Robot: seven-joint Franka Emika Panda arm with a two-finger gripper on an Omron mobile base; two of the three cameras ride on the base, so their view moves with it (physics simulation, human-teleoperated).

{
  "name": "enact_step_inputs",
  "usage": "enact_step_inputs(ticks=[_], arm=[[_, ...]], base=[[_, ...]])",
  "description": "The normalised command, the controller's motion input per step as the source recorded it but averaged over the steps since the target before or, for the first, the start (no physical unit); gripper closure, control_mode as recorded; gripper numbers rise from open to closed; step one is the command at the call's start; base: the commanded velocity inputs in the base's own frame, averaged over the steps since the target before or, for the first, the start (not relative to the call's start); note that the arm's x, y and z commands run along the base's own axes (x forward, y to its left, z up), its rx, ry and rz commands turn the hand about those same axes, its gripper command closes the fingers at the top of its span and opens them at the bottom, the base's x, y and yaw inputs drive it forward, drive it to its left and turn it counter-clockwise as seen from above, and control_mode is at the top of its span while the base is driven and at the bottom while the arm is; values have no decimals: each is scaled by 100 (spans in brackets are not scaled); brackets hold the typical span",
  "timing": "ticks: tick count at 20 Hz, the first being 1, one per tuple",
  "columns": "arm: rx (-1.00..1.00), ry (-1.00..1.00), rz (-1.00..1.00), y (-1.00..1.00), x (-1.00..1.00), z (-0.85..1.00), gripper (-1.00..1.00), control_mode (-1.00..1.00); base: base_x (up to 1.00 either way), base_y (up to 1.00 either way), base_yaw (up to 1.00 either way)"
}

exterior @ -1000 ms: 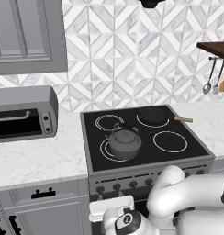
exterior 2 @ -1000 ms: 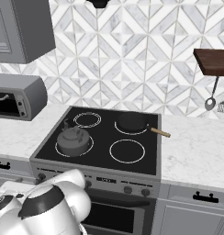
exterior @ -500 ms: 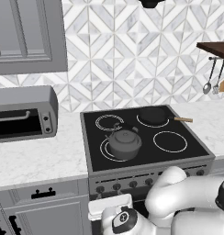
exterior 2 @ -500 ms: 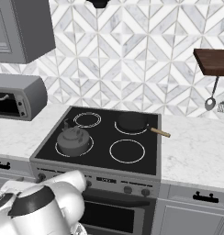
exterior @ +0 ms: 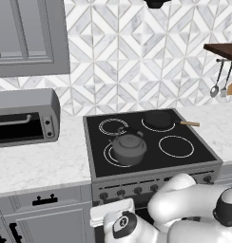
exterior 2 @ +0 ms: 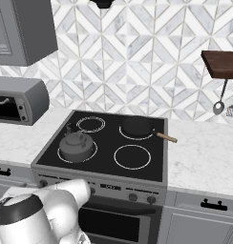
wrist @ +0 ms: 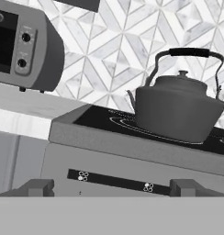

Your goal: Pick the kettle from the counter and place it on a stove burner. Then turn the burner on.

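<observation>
The dark grey kettle (exterior: 129, 147) (exterior 2: 76, 145) (wrist: 178, 108) stands upright on the front left stove burner (exterior: 108, 155) (exterior 2: 93, 151) (wrist: 127, 124), whose white rings show around its base. My gripper (wrist: 114, 188) is low in front of the stove, level with the control panel and below the kettle. It is open, with nothing between its dark fingertips (wrist: 38, 187). The white marble counter (exterior: 37, 163) (exterior 2: 204, 152) (wrist: 22, 108) runs on both sides of the stove.
A black frying pan (exterior: 158, 118) (exterior 2: 137, 126) sits on the back right burner. A toaster oven (exterior: 23, 118) (exterior 2: 15, 100) (wrist: 26, 46) stands on the left counter. Knobs (exterior: 120, 193) (exterior 2: 132, 196) line the stove front. Utensils (exterior: 222, 88) (exterior 2: 223, 102) hang under a shelf at right.
The arm has sunk slightly in front of the stove. The kettle has not moved and the jaws have stayed open.
</observation>
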Motion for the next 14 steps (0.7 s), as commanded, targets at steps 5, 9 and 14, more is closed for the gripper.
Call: enact_step_inputs(ticks=[5,9,14], arm=[[0,0,4,-22,26,-24,-100,-100],[0,0,5,-23,24,-22,-100,-100],[0,0,4,-19,25,-22,-100,-100]], base=[[0,0,0],[0,0,0],[0,0,0]])
